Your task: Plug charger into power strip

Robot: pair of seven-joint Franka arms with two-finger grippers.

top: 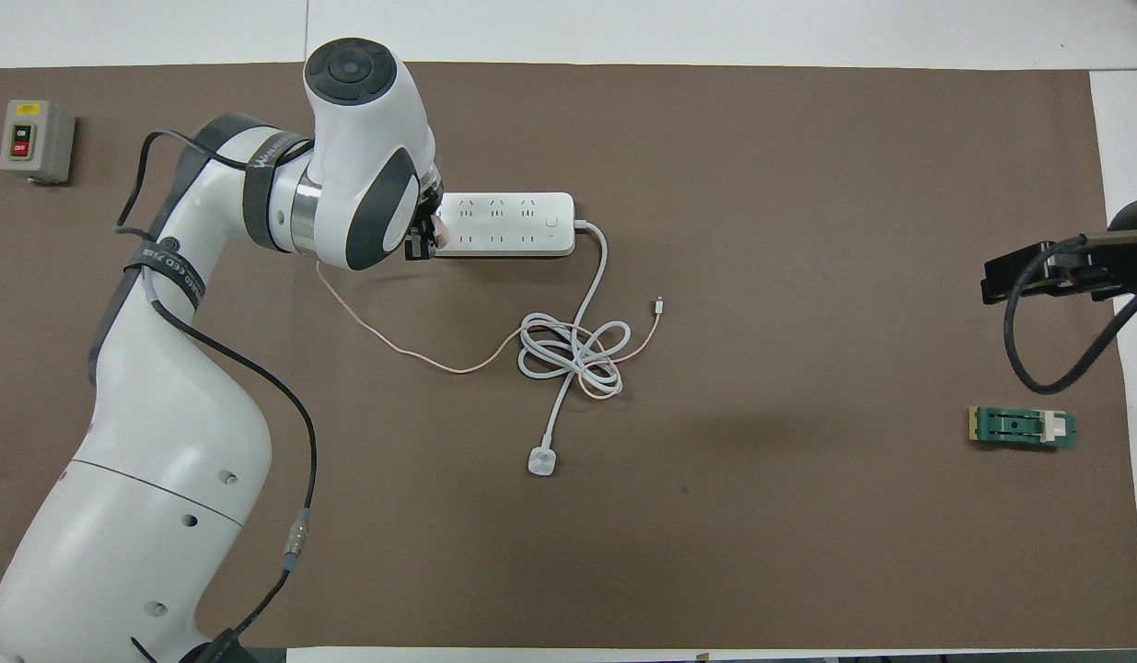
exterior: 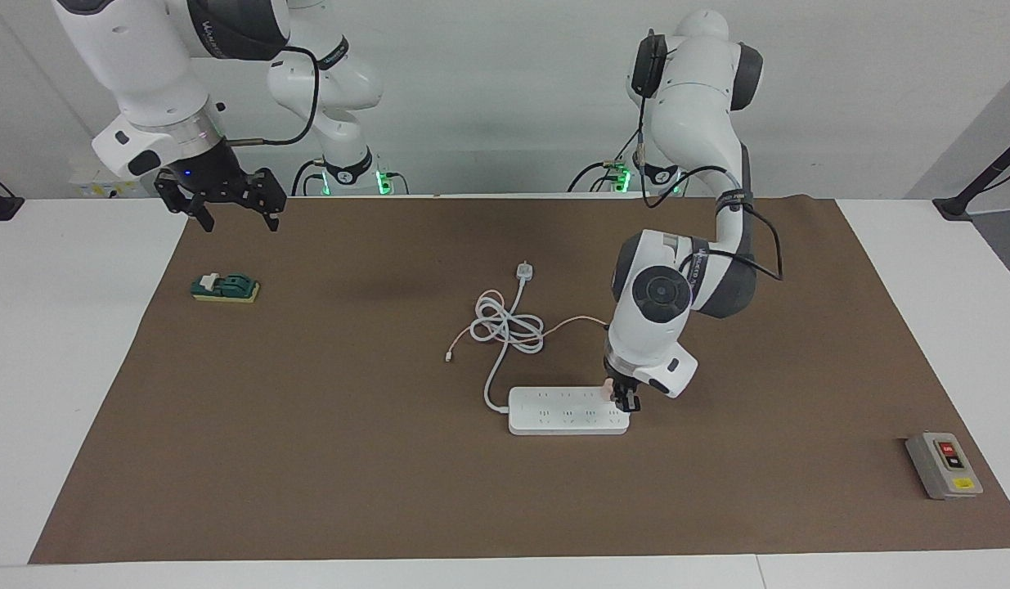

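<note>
- Left end effector (exterior: 623, 398) grips our charger (exterior: 609, 391) at the power strip (exterior: 567, 410)'s end; seating remains unconfirmed.
- Right end effector (exterior: 228, 202) waits spread, empty.

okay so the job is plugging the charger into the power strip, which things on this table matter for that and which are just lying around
Part of the job:
- charger, held by the left gripper at one end of the power strip
- power strip

Just lying about:
- grey button box
- green block, near the waiting right gripper
</note>
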